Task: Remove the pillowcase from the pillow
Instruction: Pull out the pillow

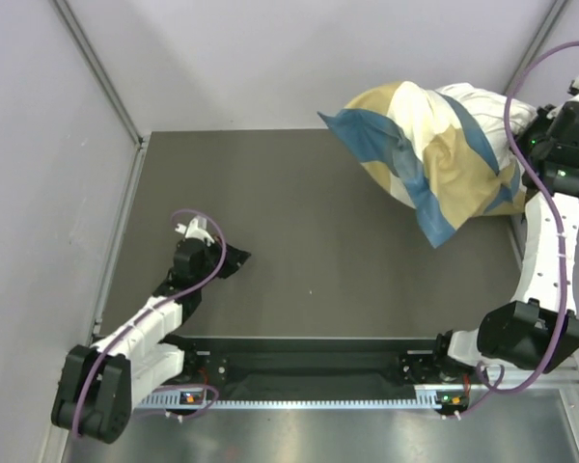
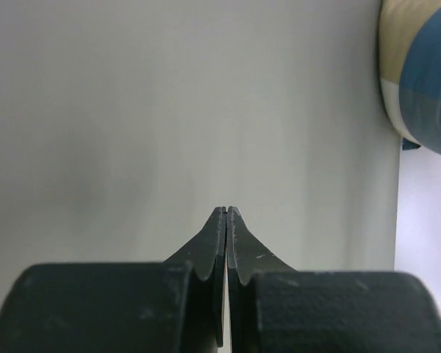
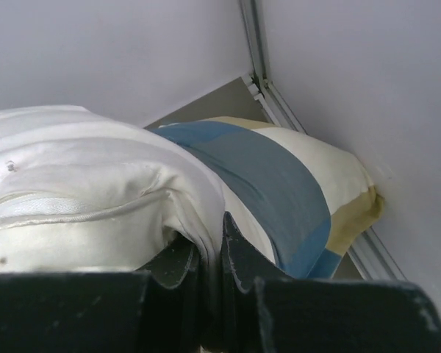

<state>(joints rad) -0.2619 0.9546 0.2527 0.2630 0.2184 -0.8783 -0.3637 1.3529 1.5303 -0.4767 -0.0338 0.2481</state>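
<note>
- The right gripper (image 3: 219,229) is clenched on the pillow (image 3: 81,169). In the right wrist view its two dark fingers (image 3: 239,254) stand almost together, with a fold of white fabric pinched between them.
- The pinch sits at the pillow's bare end, just beside a stitched seam that runs along the white edge.
- Past that white end begins the pillowcase (image 3: 272,176), with a broad blue band, then cream and tan. Its far corner lies against the metal rail (image 3: 279,110) at the foot of the right wall.
- From the top camera the right gripper (image 1: 534,123) is at the far right corner of the table (image 1: 318,241), just beside the white fabric.
- There the pillow (image 1: 478,101) shows only as a white bulge by the wrist. The pillowcase (image 1: 434,154) covers the rest of it, in blue, tan and cream checks. One blue-edged corner points toward the near side.
- The bundle is at least partly lifted off the dark tabletop.
- The left gripper (image 2: 226,213) is closed on nothing, its fingertips meeting in front of the plain grey tabletop.
- At the right edge of the left wrist view a slice of the pillowcase (image 2: 426,73) shows, well apart from that gripper.
- From above the left gripper (image 1: 234,260) hangs low over the near left part of the table, pointing right.
- Purple cables (image 1: 526,145) loop along both arms.
- The boards at the arm bases (image 1: 188,395) carry small orange and green marks, too small to read.
</note>
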